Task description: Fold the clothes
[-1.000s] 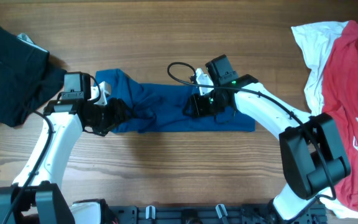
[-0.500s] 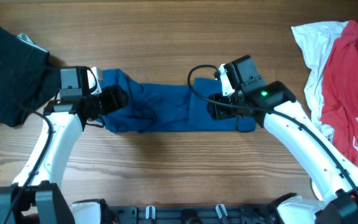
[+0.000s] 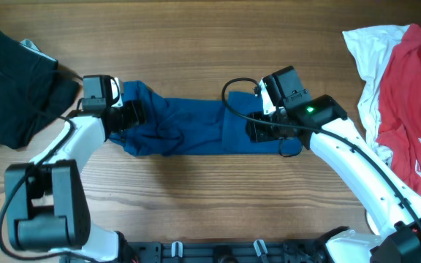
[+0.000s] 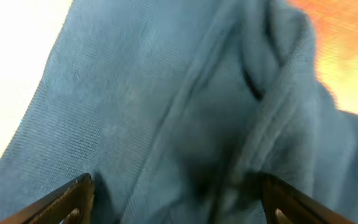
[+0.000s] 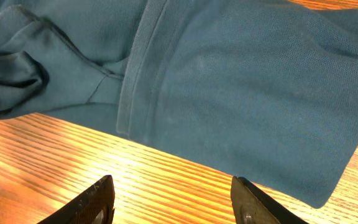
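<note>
Dark blue piqué-knit shirt (image 3: 196,130) lies as a long wrinkled strip mid wood-grain table (image 3: 196,44). Over its rumpled end, left end effector (image 3: 131,115) spread wide; right end effector (image 3: 260,131) spread at the flatter end, gripping nothing.

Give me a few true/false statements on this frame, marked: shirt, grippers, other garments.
1. The blue shirt lies folded into a long strip. True.
2. The right gripper is shut on it. False: its jaws stand open over the table, beside the shirt's edge.
3. The black garment lies at the far left. True.
4. The red garment covers the blue shirt. False: it lies at the right edge on the white garment.
5. The left gripper is open over blue cloth. True.
</note>
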Available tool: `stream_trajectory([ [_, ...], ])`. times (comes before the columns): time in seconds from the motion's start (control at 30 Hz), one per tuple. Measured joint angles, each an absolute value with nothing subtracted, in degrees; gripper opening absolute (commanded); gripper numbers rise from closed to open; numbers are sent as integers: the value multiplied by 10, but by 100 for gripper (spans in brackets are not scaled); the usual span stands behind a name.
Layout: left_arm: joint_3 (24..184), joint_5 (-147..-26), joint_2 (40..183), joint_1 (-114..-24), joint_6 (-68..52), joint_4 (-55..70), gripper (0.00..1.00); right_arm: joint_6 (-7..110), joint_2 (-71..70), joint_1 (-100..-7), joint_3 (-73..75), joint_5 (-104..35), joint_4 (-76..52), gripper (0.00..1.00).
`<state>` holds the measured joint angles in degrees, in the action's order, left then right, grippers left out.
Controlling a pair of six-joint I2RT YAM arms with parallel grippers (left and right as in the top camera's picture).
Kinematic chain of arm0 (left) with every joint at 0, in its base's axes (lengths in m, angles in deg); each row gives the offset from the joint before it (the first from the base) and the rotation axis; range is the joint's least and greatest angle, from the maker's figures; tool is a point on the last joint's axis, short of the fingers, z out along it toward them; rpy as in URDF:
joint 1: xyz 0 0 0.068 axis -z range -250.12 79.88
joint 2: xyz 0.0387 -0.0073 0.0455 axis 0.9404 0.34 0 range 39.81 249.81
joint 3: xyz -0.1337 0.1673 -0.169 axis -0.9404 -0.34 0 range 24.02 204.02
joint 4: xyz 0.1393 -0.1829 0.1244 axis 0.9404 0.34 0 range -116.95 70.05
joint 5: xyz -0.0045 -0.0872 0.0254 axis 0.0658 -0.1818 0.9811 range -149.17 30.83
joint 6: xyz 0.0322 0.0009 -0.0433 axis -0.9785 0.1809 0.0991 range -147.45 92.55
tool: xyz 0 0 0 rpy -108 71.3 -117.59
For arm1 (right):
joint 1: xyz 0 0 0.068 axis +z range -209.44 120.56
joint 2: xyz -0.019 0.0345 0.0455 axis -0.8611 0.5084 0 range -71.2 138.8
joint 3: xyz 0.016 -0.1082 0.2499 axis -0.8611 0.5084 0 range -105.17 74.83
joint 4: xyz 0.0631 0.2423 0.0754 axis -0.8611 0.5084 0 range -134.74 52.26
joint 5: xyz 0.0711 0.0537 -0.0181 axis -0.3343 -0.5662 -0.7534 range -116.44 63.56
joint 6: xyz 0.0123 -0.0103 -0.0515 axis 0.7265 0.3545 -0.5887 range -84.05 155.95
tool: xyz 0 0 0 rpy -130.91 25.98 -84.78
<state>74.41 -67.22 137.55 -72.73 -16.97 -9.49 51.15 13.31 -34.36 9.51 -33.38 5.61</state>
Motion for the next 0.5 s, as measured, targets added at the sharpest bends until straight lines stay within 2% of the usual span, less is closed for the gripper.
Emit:
stream_trajectory([
  [0.1, 753, -667, 1396, -727, -175, -93, 75, 515, 133, -344, 95, -334, 56, 61],
  [0.17, 762, -675, 1403, -729, -180, -81, 51, 517, 133, -344, 95, -333, 56, 61],
  [0.2, 765, -680, 1404, -729, -181, -75, 33, 517, 133, -344, 95, -333, 56, 61],
  [0.23, 766, -683, 1407, -730, -181, -72, 24, 517, 133, -344, 95, -332, 56, 61],
  [0.27, 769, -698, 1409, -731, -182, -58, 18, 517, 133, -344, 95, -332, 56, 61],
  [0.4, 769, -723, 1413, -731, -182, -34, 10, 518, 133, -344, 95, -330, 56, 61],
  [0.5, 769, -736, 1412, -731, -182, -19, 9, 519, 133, -344, 95, -329, 56, 62],
])
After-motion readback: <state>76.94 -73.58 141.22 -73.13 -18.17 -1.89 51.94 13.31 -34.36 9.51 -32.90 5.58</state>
